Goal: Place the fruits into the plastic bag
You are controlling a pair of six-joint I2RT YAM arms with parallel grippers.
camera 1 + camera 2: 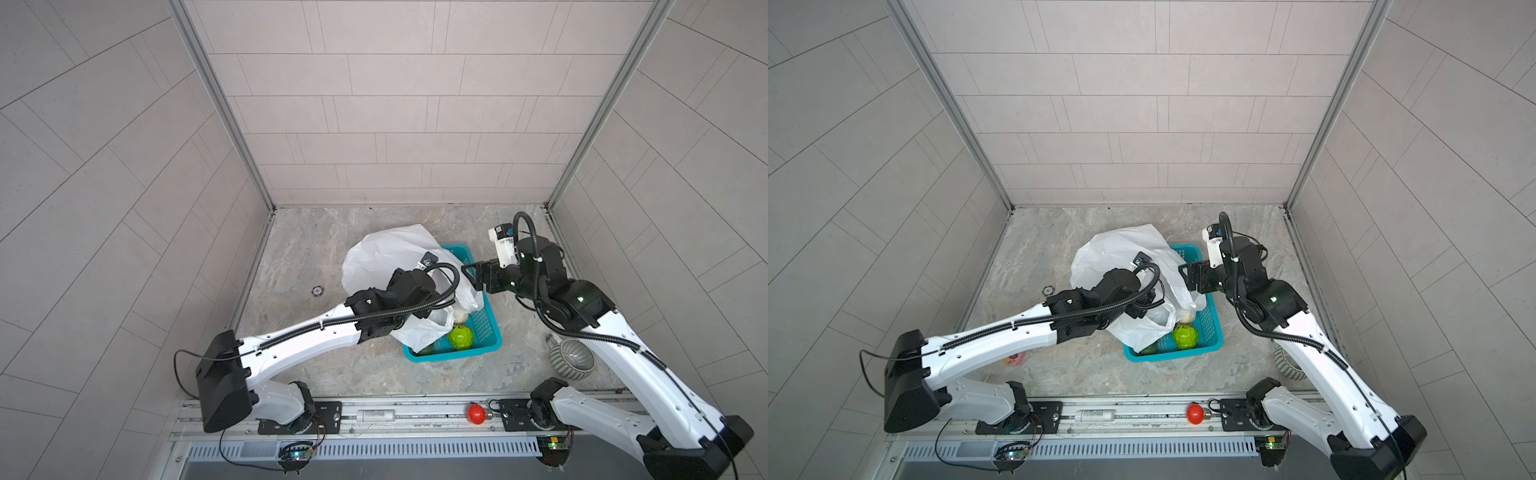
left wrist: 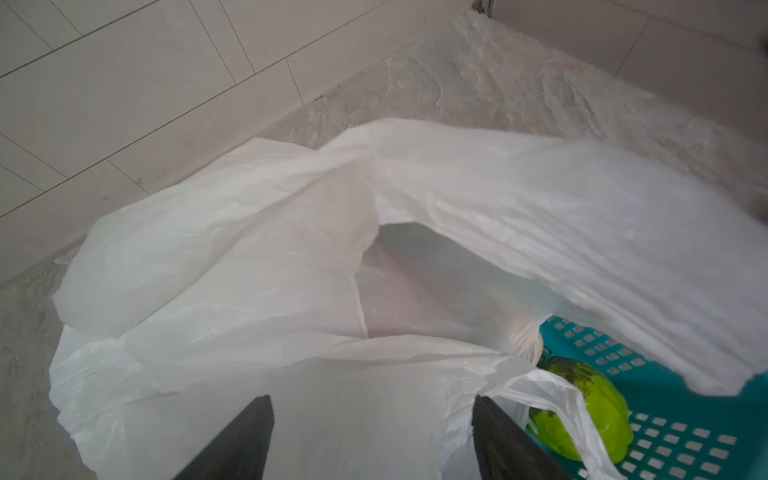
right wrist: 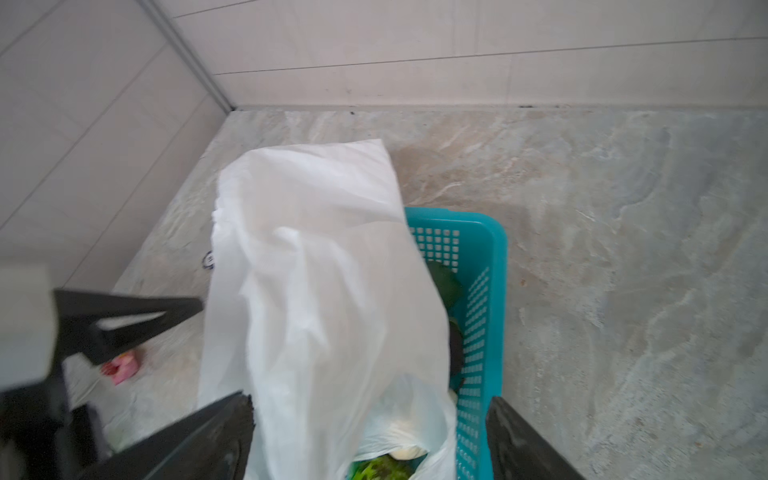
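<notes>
- Left gripper [image 2: 370, 401]: jaws spread over the plastic bag [image 2: 291, 257], pinching nothing.
- Right gripper [image 3: 370, 397]: jaws spread, bag film hanging between them.
- One bag, draped across one teal basket [image 1: 492, 338].
- Fruits seen in the basket: one green bumpy ball [image 1: 460, 336] and one cream ball [image 1: 460, 319], half under the bag.
- Marbled surface [image 1: 324, 374] lies open behind; tiled walls [image 1: 395, 104] close three sides.

White plastic bag [image 3: 324, 291] drapes over teal basket [image 3: 494, 266]; end effector [image 3: 370, 400] spread around it.

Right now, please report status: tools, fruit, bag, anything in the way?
Left tool open, over thin white plastic bag. Right tool open, at bag. Bright green bumpy ball not yet bagged, in teal perforated basket. Bag drapes over basket.
</notes>
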